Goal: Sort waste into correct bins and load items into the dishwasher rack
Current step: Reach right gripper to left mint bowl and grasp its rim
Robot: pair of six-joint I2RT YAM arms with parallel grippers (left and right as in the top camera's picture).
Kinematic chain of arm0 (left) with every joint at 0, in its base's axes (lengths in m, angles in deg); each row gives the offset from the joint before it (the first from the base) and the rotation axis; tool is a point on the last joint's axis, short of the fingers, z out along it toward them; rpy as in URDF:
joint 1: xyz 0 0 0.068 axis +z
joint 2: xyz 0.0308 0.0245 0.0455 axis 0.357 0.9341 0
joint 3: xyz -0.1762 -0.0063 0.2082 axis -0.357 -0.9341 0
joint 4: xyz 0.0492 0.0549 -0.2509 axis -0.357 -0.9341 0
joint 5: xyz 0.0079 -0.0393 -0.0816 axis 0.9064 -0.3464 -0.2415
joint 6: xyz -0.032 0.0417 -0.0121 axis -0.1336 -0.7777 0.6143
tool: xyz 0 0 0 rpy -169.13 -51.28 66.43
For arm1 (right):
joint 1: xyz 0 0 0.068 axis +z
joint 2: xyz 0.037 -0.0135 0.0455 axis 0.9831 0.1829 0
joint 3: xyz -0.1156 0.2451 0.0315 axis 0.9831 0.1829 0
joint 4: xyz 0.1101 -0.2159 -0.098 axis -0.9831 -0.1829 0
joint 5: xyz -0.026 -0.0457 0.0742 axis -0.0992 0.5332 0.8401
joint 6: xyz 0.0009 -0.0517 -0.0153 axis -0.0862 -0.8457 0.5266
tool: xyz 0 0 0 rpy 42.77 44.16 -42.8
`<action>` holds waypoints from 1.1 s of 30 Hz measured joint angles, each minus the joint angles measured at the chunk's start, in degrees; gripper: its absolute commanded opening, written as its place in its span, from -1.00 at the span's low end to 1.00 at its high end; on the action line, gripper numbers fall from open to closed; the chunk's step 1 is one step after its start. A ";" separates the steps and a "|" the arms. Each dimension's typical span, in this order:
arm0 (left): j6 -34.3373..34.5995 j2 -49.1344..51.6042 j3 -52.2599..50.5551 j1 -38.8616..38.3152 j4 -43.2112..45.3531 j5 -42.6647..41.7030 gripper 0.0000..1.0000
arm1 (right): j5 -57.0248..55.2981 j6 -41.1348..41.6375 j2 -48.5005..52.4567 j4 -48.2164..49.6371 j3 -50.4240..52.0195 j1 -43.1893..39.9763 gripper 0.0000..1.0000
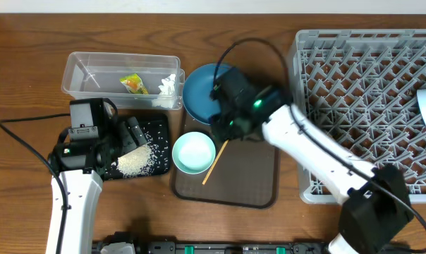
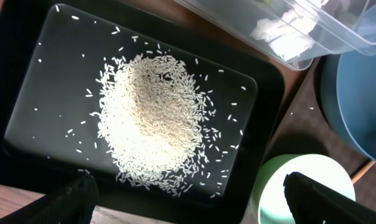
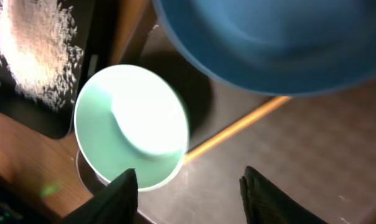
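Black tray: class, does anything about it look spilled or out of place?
Rice lies heaped in the black tray, loose grains scattered round it inside the rim. A speck or two on the brown mat may be strays.

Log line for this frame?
left end effector open over rice in black tray | right end effector half open, closing, over brown tray by mint bowl | wrapper, tissue in tub

Soft blur, glare on pale mint bowl (image 3: 132, 124)
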 measured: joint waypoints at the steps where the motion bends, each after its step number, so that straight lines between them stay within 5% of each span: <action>1: 0.02 0.00 0.00 -0.02 -0.02 0.00 0.96 | -0.68 0.83 0.00 1.40 1.40 1.07 0.09; 9: 0.00 0.00 0.00 -0.02 0.00 0.00 0.95 | -4.15 5.14 0.00 9.03 9.25 4.46 -0.09; 30: 0.02 0.00 0.00 -0.02 -0.02 0.00 0.95 | -6.25 10.54 1.86 15.34 13.81 5.31 -0.09; 33: 0.00 0.00 0.00 -0.02 -0.02 0.00 0.96 | -6.23 11.30 3.41 15.37 13.81 5.88 -0.37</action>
